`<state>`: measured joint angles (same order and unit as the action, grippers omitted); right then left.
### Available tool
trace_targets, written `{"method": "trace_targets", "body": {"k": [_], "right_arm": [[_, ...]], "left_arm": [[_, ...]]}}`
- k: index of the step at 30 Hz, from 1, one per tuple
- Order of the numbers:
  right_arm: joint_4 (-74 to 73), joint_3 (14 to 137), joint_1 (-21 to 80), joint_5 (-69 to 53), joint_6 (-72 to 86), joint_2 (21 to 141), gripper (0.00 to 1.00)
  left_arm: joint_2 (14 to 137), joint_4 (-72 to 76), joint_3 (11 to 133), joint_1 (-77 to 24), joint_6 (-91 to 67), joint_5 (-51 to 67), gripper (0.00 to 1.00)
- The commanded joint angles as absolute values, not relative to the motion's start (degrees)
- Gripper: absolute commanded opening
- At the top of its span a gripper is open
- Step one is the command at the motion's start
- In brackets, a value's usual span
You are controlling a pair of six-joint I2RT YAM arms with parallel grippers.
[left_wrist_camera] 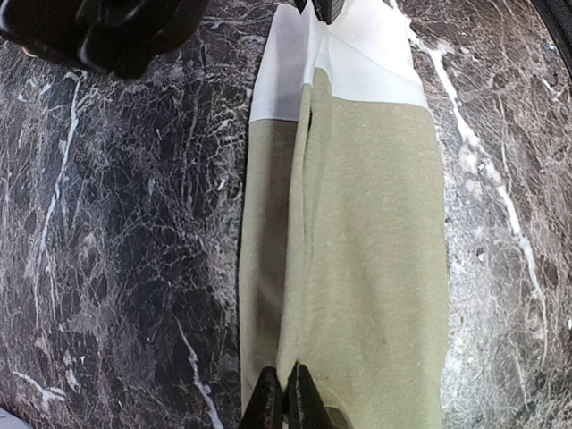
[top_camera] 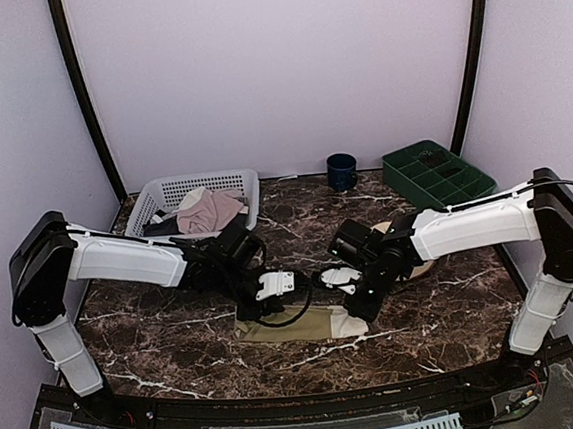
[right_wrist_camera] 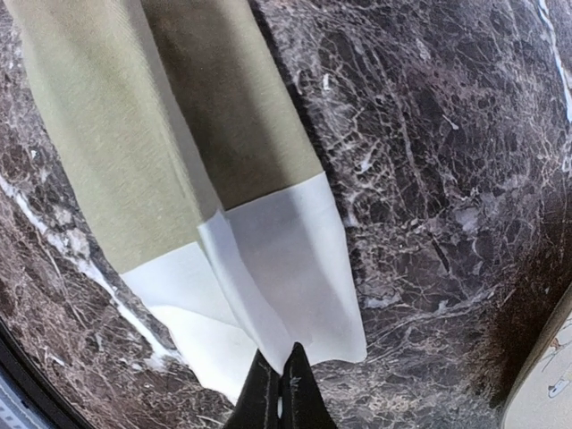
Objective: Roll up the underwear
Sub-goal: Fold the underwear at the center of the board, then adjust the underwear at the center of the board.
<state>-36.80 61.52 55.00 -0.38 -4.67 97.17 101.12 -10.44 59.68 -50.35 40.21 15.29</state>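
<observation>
The underwear (top_camera: pixel 301 325) lies on the marble table as a long folded olive strip, its cream waistband (top_camera: pixel 349 324) at the right end. My left gripper (top_camera: pixel 253 315) is at the olive left end. In the left wrist view it (left_wrist_camera: pixel 286 398) is shut on an upper fold of the olive cloth (left_wrist_camera: pixel 375 232). My right gripper (top_camera: pixel 361 312) is at the waistband end. In the right wrist view it (right_wrist_camera: pixel 279 386) is shut on the edge of the cream waistband (right_wrist_camera: pixel 286 259), which is lifted slightly. The waistband's lettering does not show.
A white basket (top_camera: pixel 155 198) at the back left holds a pale pink garment (top_camera: pixel 209 209) and a dark grey one. A blue mug (top_camera: pixel 341 171) and a green compartment tray (top_camera: pixel 436 173) stand at the back. A round plate (top_camera: pixel 421 263) lies behind my right arm.
</observation>
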Motion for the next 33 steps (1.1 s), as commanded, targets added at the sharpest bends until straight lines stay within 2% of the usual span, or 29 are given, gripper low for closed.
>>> {"method": "trace_targets", "body": {"k": [1,3,9,14,19,24,29,33], "right_arm": [[-37.6,63.2,53.9,0.6,-4.8,99.1,0.00],[-37.8,63.3,53.7,1.5,-4.0,99.9,0.01],[-39.6,65.0,51.8,6.0,0.4,100.0,0.20],[-41.0,67.8,48.1,6.9,4.3,96.5,0.33],[-39.1,68.0,47.4,-3.2,4.8,94.5,0.39],[-37.6,68.5,47.4,-12.8,5.5,97.7,0.37],[-36.9,69.6,47.2,-14.5,6.2,101.2,0.32],[-37.3,70.4,46.1,-14.1,6.1,102.6,0.29]], "left_arm": [[103.0,-11.5,62.1,-49.9,41.0,13.9,0.06],[104.2,-12.0,63.2,-49.8,39.6,12.8,0.12],[102.5,-13.4,64.6,-48.8,29.9,9.9,0.33],[97.3,-15.6,63.9,-47.6,17.8,4.2,0.39],[89.8,-17.0,59.7,-47.6,3.4,8.2,0.46],[83.3,-15.9,52.8,-51.0,-7.3,11.8,0.46],[83.5,-16.2,49.0,-56.9,-17.3,13.0,0.37],[83.5,-12.5,44.2,-57.7,-25.7,13.3,0.31]]}}
